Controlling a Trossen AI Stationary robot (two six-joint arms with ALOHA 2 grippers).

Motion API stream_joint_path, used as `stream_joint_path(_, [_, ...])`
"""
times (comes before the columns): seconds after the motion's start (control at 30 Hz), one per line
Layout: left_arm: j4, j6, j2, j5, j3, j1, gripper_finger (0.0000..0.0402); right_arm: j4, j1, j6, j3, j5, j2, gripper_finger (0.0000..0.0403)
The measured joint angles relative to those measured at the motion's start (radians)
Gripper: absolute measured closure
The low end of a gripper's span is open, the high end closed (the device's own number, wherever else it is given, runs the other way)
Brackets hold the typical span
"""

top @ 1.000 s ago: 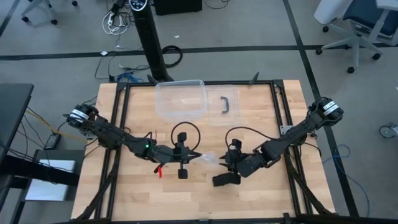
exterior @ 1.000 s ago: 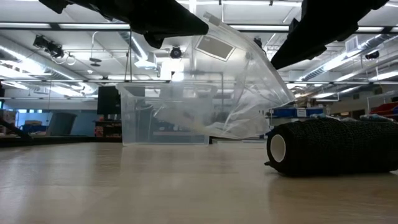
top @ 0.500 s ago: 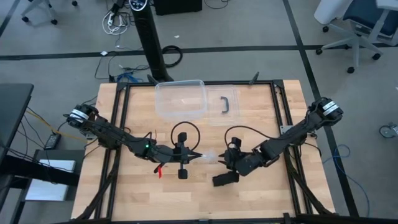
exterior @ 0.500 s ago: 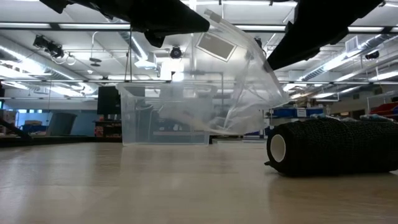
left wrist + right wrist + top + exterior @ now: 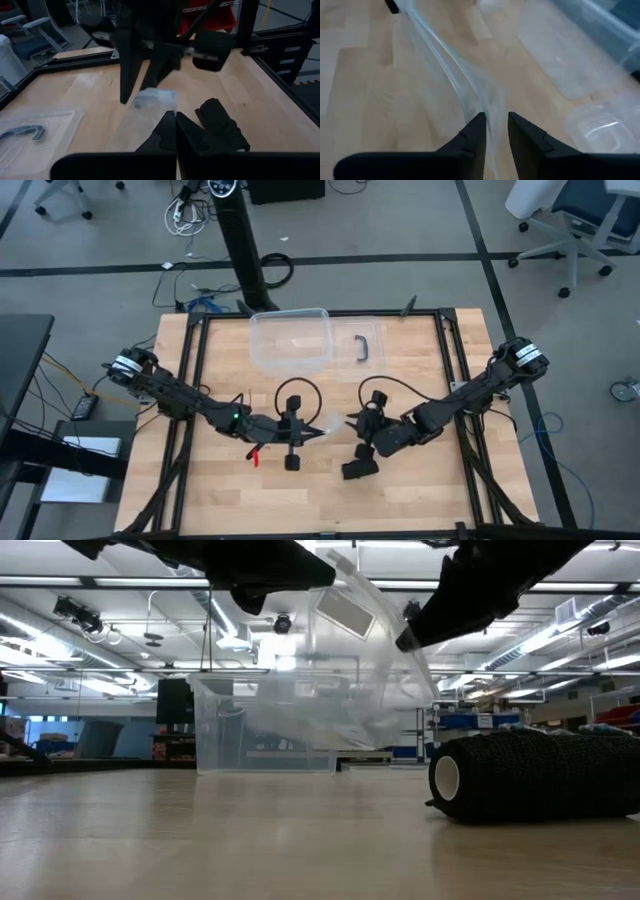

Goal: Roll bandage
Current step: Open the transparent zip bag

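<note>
The bandage (image 5: 357, 469) is a black roll lying on its side on the table, near the front of the middle (image 5: 530, 775); no gripper touches it. A crinkly clear plastic bag (image 5: 333, 423) hangs above the table between my two grippers (image 5: 370, 680). My left gripper (image 5: 318, 430) is shut on the bag's left end. My right gripper (image 5: 352, 420) is partly open at its right end, still closing, just behind and above the roll. My left gripper pinches an edge of the clear bag (image 5: 159, 107) between its two fingers, reaching nearly level from the table's left. The bag is lifted clear of the table. My right gripper has the bag's film (image 5: 487, 112) between its two fingers (image 5: 472, 132), which slant down from the table's right. The film runs away from the fingers as a bunched strand, and the bag hangs clear of the table.
A clear plastic box (image 5: 290, 340) stands at the far middle of the table, with its lid and black handle (image 5: 362, 348) lying flat to its right. A small red thing (image 5: 257, 456) lies under the left arm. Black frame rails edge the table.
My right gripper has gone toward the table's far edge and the left gripper, tipping its wrist, its fingers still apart at the bag's right end. The bag is now shorter and more bunched between the grippers. The bandage roll has stayed in place.
</note>
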State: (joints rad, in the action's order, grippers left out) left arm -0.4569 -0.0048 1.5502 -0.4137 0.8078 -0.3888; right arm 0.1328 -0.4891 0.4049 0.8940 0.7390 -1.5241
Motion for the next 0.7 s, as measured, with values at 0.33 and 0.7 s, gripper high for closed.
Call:
stream_joint_path(0.33, [0.014,-0.012,0.000,0.000,0.000,-0.006,0.0401,-0.009,-0.021,-0.099,0.000,-0.001,0.042,0.0399])
stream_joint_path(0.7, [0.121,-0.080,0.000,-0.001,0.001,-0.012,0.0401,0.125,-0.078,-0.059,0.001,0.014,0.171,0.0402])
